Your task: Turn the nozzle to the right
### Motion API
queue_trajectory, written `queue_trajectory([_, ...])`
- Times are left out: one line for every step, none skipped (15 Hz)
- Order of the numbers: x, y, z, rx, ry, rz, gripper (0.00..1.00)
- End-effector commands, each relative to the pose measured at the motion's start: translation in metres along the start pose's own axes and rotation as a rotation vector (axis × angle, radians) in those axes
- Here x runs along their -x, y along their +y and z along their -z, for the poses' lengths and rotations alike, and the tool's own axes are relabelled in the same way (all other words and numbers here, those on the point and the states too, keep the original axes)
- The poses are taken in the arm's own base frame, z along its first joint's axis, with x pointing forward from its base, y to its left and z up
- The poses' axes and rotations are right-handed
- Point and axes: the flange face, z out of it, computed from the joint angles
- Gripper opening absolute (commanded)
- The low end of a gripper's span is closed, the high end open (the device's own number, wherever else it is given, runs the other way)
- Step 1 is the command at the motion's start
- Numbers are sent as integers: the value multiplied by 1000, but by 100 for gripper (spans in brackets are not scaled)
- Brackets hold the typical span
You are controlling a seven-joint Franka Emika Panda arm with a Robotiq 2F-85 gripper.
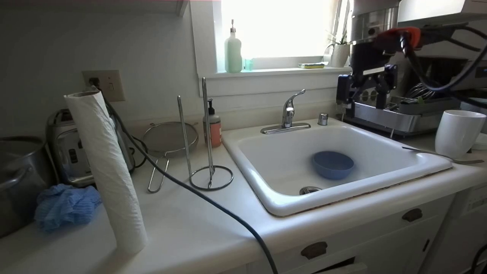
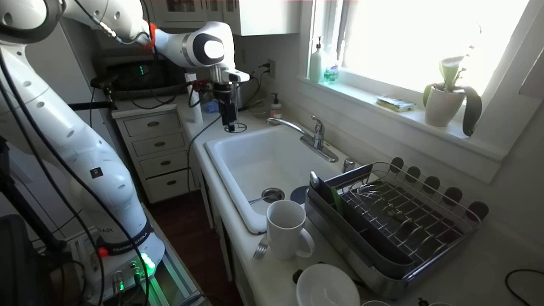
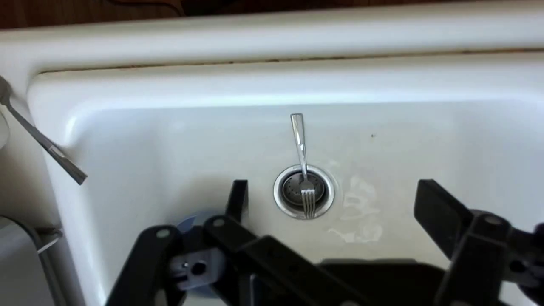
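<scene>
Gripper (image 3: 332, 195): jaws spread wide, nothing between them; over the sink, drain (image 3: 292, 191) below the gap in the wrist view.
Nozzle (image 2: 293, 125): right of the jaws in an exterior view, apart from them, not yet touched. Wrist view misses it, so a finger may pass beside the tube or bear down on it. Bare chrome, probably slick; a push close to the base could stall or skid. "Right" hangs on whose side is meant; misread, it swings the wrong way.
Lever (image 2: 316, 122): farther right of the jaws, above the nozzle's base. Over-reaching might knock it and start water.
Drawers (image 2: 146, 148): left of the jaws and lower; white, dark pulls.
Sink (image 2: 255, 161): white, under the jaws. Fork (image 3: 303, 165) across the drain; blue bowl (image 1: 333, 165) partly behind a finger in the wrist view.
Mug (image 2: 284, 238): right of the jaws, nearer the camera, on the white counter (image 1: 179, 228).
Dish rack (image 2: 335, 238): right of the jaws, beside the sink.
Sill (image 2: 361, 95): right of and above the jaws; potted plant (image 2: 444, 106), bright window (image 2: 408, 38). Glare may wash out the chrome.
</scene>
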Motion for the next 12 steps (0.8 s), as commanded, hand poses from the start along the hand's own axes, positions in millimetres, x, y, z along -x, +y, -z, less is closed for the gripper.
queue_trajectory([-48,24,16,-78,18,-135,100])
queue_trajectory([-58,28,20,-97,24,-161,100])
queue_trajectory([-70,31,24,-113,27,-184,100])
queue_trajectory([-82,31,28,-126,38,-216,100])
queue_trajectory([-92,28,33,-138,37,-233,100])
queue_trajectory([-101,25,37,-149,42,-248,100])
queue_trajectory([-111,20,41,-163,43,-259,100])
queue_trajectory([-119,14,42,-172,48,-272,100])
queue_trajectory([-130,8,43,-182,46,-281,100])
queue_trajectory([-139,2,44,-186,49,-294,100])
queue_trajectory([-147,-4,43,-194,51,-302,100])
queue_trajectory([-156,-11,43,-200,53,-311,100])
